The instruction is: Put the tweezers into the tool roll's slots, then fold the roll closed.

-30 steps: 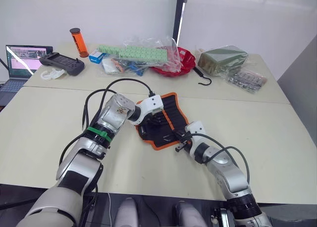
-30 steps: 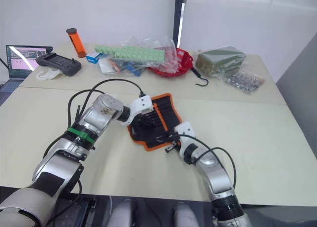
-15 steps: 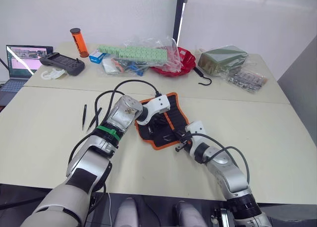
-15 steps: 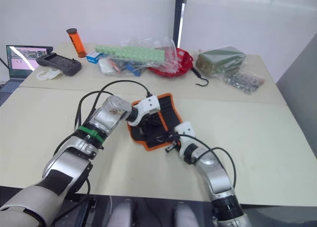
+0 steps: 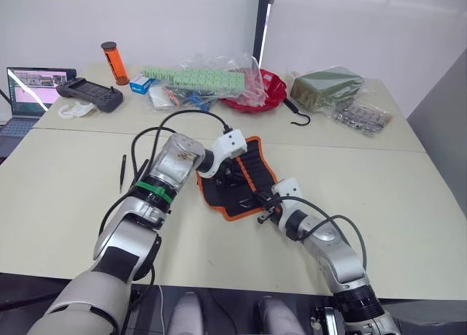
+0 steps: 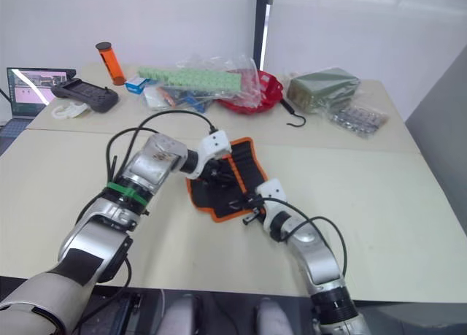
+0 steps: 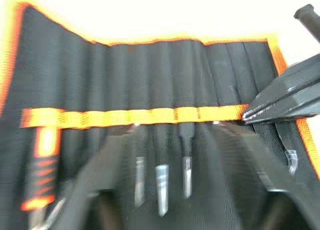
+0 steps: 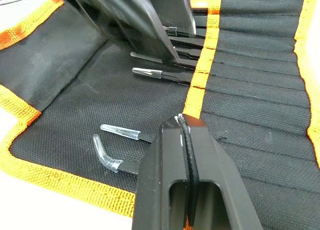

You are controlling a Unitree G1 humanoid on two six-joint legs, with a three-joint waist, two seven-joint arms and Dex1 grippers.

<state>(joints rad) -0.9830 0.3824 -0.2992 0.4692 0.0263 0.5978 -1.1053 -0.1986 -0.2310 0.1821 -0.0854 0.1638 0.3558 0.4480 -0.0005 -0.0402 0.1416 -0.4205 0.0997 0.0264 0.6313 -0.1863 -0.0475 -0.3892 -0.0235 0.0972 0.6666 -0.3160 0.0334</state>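
From the left eye view, the tool roll lies open near the middle of the tabletop, its orange edging showing all round. The left gripper hangs over the roll's inner face, and the right gripper sits at the roll's 5 o'clock edge. Two loose tweezers lie on the bare tabletop at about 9 o'clock from the roll, well apart from it. So, as I judge it, part of the loading is done, two pieces are left outside, and the fold is not begun.

The right eye view gives the same layout, with a black metal hook at about 1 o'clock from the roll, beyond it.

In the left wrist view the slots run in a row above an orange band, and three tweezers stand tucked under that band with their tips pointing out. I cannot tell whether the left fingers are open or closed, as they are too smeared to read.

In the right wrist view the right fingers are pressed together on nothing, their tip resting on the orange band. Several capped tweezer tips lie on the roll's fabric beside them
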